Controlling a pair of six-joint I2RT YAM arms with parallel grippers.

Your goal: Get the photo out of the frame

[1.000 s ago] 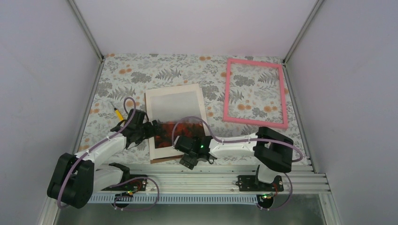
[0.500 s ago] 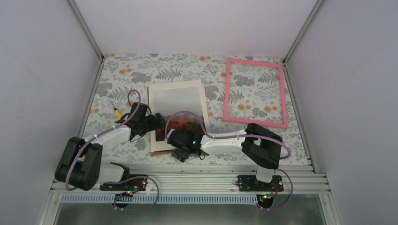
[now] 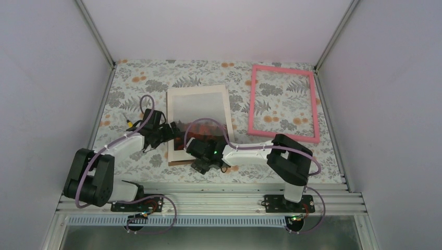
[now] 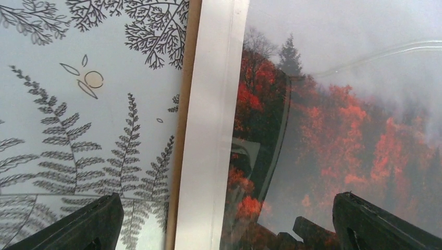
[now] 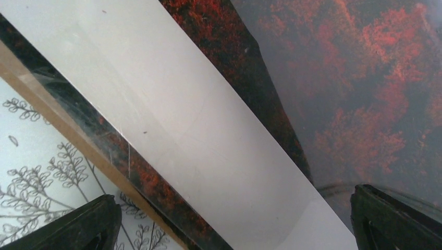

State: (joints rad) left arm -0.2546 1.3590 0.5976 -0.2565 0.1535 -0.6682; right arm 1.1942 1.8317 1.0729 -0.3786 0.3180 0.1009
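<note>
One fern-print tabletop, pale walls, photo

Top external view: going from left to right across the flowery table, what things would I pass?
yellow stick → cream mat with the photo inside it → pink frame. The two arms overlap the mat, so they are left out.

photo within mat board, frame to their right
</note>
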